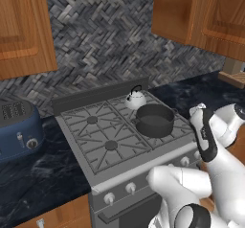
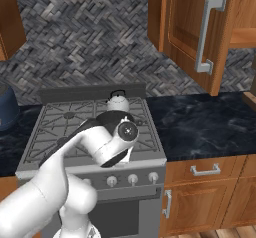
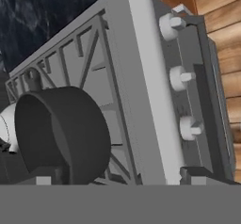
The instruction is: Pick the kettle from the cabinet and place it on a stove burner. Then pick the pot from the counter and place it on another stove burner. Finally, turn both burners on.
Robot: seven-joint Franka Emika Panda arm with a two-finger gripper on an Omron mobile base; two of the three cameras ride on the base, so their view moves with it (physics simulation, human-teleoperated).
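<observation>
The silvery kettle (image 1: 135,99) (image 2: 118,102) stands on the back right stove burner. Right in front of it, the dark grey pot (image 1: 155,120) (image 3: 61,133) rests on the front right burner; my arm hides most of it in the right base view. Both left burners (image 1: 92,119) (image 1: 111,145) are bare. In the hand view my gripper (image 3: 115,178) hovers open and empty by the stove's front right part. The pot lies beside one fingertip (image 3: 43,180), and the front knobs (image 3: 179,77) are off to the other side. A white sliver of the kettle (image 3: 7,126) peeks out behind the pot.
A row of round knobs (image 1: 130,188) (image 2: 132,179) runs along the range front. A blue toaster (image 1: 16,129) sits on the black counter (image 1: 28,174) left of the stove. More counter (image 2: 200,122) extends right, under the open cabinet door (image 2: 200,32). A hood hangs overhead.
</observation>
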